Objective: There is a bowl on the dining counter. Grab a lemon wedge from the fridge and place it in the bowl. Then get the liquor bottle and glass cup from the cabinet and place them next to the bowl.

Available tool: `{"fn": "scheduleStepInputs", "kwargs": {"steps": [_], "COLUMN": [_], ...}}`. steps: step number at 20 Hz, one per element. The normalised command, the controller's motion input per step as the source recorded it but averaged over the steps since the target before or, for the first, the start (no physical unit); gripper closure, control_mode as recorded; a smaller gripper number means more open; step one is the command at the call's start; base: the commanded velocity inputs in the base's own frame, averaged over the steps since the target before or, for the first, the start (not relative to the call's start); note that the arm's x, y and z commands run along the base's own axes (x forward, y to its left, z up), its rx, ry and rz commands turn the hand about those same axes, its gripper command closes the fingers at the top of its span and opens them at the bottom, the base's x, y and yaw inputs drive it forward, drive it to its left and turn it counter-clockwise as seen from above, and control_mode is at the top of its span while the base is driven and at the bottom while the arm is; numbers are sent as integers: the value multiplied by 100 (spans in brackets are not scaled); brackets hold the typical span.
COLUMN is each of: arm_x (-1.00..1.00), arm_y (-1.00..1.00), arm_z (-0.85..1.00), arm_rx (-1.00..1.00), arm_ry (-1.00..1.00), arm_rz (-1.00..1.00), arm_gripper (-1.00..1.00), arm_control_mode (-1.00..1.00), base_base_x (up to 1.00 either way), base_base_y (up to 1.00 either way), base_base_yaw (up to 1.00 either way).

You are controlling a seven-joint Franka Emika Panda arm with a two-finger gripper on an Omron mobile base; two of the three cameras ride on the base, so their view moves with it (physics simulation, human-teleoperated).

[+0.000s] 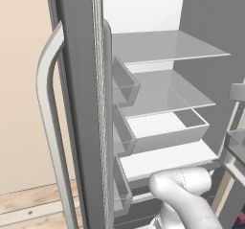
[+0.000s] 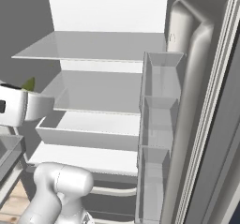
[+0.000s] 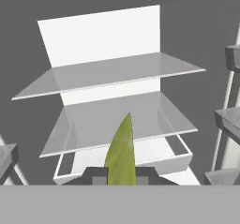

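Observation:
The fridge (image 1: 81, 103) stands open in front of me, with white-grey shelves (image 2: 93, 45) inside. My gripper (image 3: 121, 177) is shut on a yellow-green lemon wedge (image 3: 122, 148), whose pointed tip sticks out toward the shelves. In the right base view the wedge's tip (image 2: 29, 84) peeks above my white hand at the left edge, just outside the fridge's middle shelf. The bowl, dining counter, liquor bottle, glass cup and cabinet are out of view.
A white drawer tray (image 1: 165, 127) sits under the middle shelf. Clear door bins (image 2: 157, 124) line the open right door, and others (image 1: 123, 84) line the left door. A long pale curved handle (image 1: 50, 118) runs down the left door. Beige wall and wood floor (image 1: 28, 199) lie to the left.

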Motion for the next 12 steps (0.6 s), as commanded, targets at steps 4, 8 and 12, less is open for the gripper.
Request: {"fn": "scheduleStepInputs", "kwargs": {"steps": [4,8,12], "arm_x": [-24,-37,0], "arm_y": [3,4,0], "arm_z": [-3,-7,0], "arm_rx": [0,-1,0], "arm_ry": [-1,-4,0], "arm_rz": [0,0,0], "arm_gripper": [100,100,100], "arm_control_mode": [-100,100,100], "base_base_x": [0,-49,-100], "base_base_y": [0,4,16], "base_base_yaw": [0,1,9]}}
